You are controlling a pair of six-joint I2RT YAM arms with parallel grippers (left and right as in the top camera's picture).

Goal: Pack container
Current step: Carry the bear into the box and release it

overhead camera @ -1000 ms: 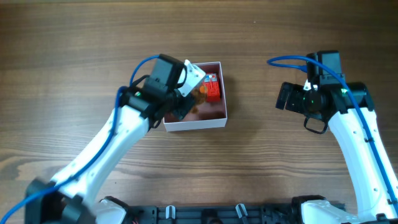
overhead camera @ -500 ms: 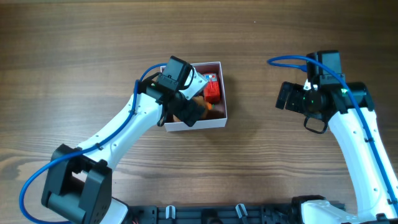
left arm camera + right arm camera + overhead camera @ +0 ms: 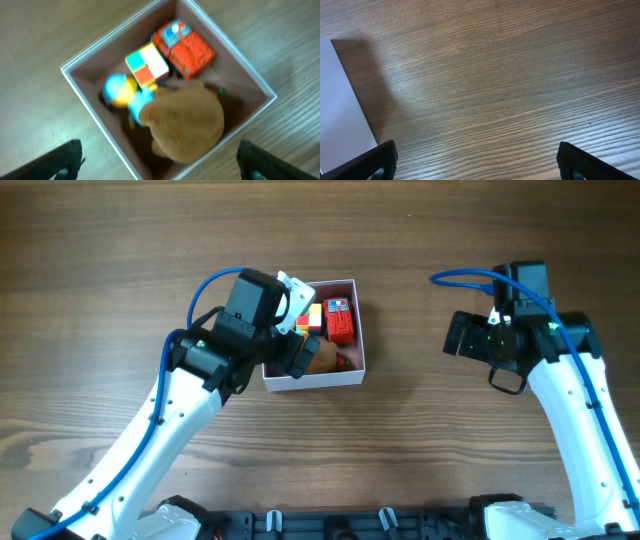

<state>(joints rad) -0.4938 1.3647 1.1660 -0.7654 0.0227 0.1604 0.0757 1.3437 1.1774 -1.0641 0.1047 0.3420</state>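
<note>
The container (image 3: 316, 379), a shallow white-walled box with a dusty pink inside, sits left of the table's middle. In the left wrist view its rim (image 3: 115, 38) frames a red block (image 3: 184, 47), a coloured cube (image 3: 146, 64), a blue and yellow toy (image 3: 120, 91) and a brown plush (image 3: 185, 122). My left gripper (image 3: 160, 167) hangs open above the box, its fingers (image 3: 65, 160) wide apart and holding nothing. From overhead the left gripper (image 3: 300, 345) covers the box's left part. My right gripper (image 3: 458, 335) is open over bare wood to the right of the box.
The right wrist view shows wood grain and, at its left edge, the white outer wall of the box (image 3: 340, 110). The right gripper (image 3: 480, 165) has only tabletop beneath it. Blue cables loop over both arms.
My left gripper has opened, leaving the brown plush in the box. The left arm reached over the box, then drew back and up. The right arm has not moved.
</note>
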